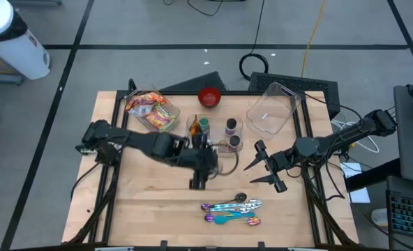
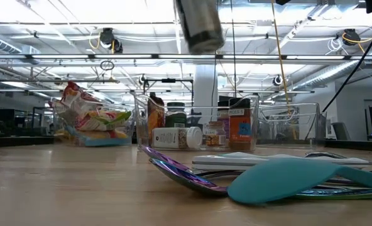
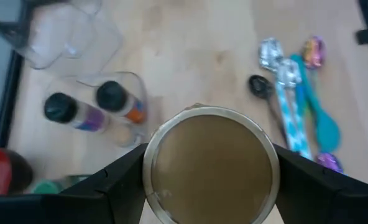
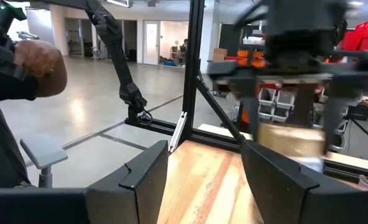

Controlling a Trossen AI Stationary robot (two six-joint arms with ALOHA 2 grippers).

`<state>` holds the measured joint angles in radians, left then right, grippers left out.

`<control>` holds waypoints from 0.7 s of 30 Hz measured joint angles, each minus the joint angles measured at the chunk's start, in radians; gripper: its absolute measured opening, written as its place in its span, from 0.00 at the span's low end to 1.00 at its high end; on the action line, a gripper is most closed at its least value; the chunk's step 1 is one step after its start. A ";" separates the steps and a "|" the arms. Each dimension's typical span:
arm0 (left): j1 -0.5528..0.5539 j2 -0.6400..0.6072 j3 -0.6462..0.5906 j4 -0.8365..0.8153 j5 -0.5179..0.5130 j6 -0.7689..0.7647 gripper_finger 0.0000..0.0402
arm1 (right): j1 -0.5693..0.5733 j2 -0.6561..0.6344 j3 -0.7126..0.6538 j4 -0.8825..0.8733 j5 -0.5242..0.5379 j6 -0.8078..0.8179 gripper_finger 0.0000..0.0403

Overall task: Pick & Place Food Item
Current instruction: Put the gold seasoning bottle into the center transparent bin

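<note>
The left gripper [image 1: 198,174] is clamped on a jar [image 3: 210,165], one finger on each side, holding it in the air above the middle of the table [image 1: 151,209]. In the left wrist view the jar's round brown end faces the camera, so its long axis runs straight out from the gripper. In the low view the jar [image 2: 198,25] hangs high and leans a little off upright, well clear of the wood. Judged from this, the carry step is in hand: the jar is lifted and not yet set down.

Behind the gripper sits a clear bin [image 1: 217,136] holding spice bottles. In front of it lie spoons [image 1: 231,209]. To its right the right gripper [image 1: 262,167] hovers with fingers partly open and empty. Beyond that stands an empty tub [image 1: 273,108].

The next move likely calls for carrying the jar over a container, keeping it near upright, then lowering before release. Which container is meant cannot be told
</note>
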<state>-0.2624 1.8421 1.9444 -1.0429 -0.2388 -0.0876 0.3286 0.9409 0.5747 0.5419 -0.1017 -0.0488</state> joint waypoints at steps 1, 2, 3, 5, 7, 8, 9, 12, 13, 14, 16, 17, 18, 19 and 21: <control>0.022 0.001 0.001 -0.001 0.004 0.010 0.70 | 0.000 0.000 0.000 0.000 0.000 -0.003 0.49; 0.044 0.001 0.001 -0.007 0.013 0.017 0.70 | 0.000 0.000 0.000 0.000 0.000 -0.007 0.49; 0.068 0.001 0.001 -0.016 0.029 0.026 0.70 | 0.000 0.000 0.000 0.000 0.000 -0.012 0.49; 0.117 0.001 -0.004 -0.012 0.053 0.035 0.70 | 0.000 0.000 0.000 0.002 0.000 -0.015 0.49; 0.169 0.001 -0.016 -0.007 0.067 0.053 0.70 | 0.000 0.000 0.000 0.005 0.000 -0.016 0.49; 0.194 0.002 -0.022 -0.007 0.075 0.062 0.70 | 0.000 0.000 0.000 0.006 0.000 -0.016 0.49; 0.218 0.003 -0.024 -0.008 0.080 0.068 0.70 | 0.000 0.000 0.000 0.007 0.000 -0.016 0.49; 0.292 0.003 -0.027 -0.001 0.085 0.079 0.70 | 0.000 0.000 0.000 0.007 0.000 -0.016 0.49; 0.316 0.003 -0.027 -0.001 0.095 0.080 0.70 | 0.000 0.000 0.000 0.007 0.000 -0.016 0.49; 0.340 0.003 -0.027 0.001 0.113 0.080 0.70 | 0.000 0.000 0.000 0.007 0.000 -0.016 0.49; 0.384 0.003 -0.028 0.013 0.141 0.080 0.70 | 0.000 0.000 0.000 0.008 0.000 -0.016 0.49; 0.402 0.003 -0.028 0.019 0.151 0.080 0.70 | 0.000 0.000 0.000 0.007 0.000 -0.016 0.49; 0.419 0.003 -0.028 0.027 0.153 0.080 0.70 | 0.000 0.000 0.000 0.007 0.000 -0.016 0.49; 0.433 0.003 -0.028 0.034 0.157 0.080 0.70 | 0.000 0.000 0.000 0.007 0.000 -0.016 0.49; 0.457 0.003 -0.028 0.044 0.161 0.080 0.70 | 0.000 0.000 0.000 0.007 0.000 -0.016 0.49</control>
<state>0.1946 1.8454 1.9163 -0.9986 -0.0774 -0.0078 0.3285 0.9409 0.5747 0.5488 -0.1017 -0.0647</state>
